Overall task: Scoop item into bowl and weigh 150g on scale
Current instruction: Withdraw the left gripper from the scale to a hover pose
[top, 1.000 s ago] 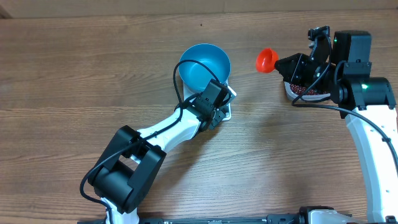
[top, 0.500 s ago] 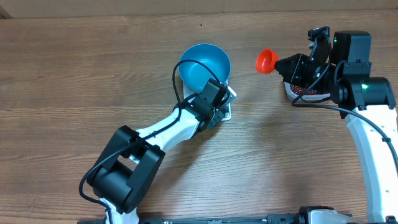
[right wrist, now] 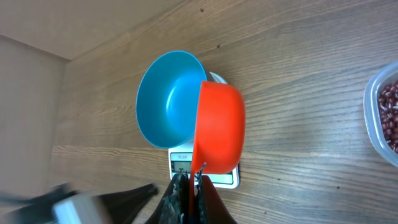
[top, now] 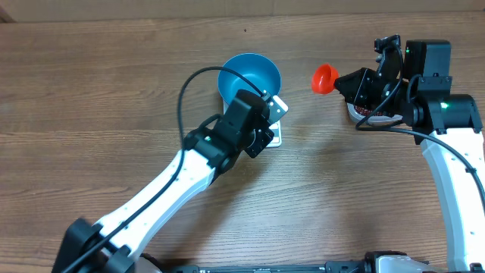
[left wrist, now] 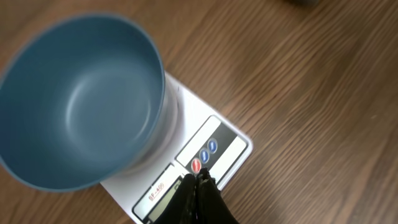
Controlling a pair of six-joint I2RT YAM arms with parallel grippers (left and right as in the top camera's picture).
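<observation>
The blue bowl [top: 248,80] [left wrist: 81,99] [right wrist: 168,99] stands empty on the white scale [top: 279,106] [left wrist: 186,112] [right wrist: 227,179]. My left gripper [left wrist: 198,179] [top: 259,130] is shut with nothing in it. Its tips hover over the scale's button strip, next to the red button [left wrist: 196,165]. To the right of the bowl, my right gripper [right wrist: 191,180] [top: 350,80] is shut on the handle of an orange scoop [right wrist: 219,127] [top: 324,76], held in the air. The dark red beans [right wrist: 390,115] [top: 371,112] lie in a tub partly hidden under the right arm.
The clear plastic tub [right wrist: 373,124] sits at the right side of the wooden table [top: 114,91]. The left arm's black cable [top: 186,95] loops out to the left of the bowl. The right arm's base stands at the bottom edge, right of centre.
The left arm has changed pose and its gripper has risen, still over the scale's panel. The right gripper and scoop have barely moved.
</observation>
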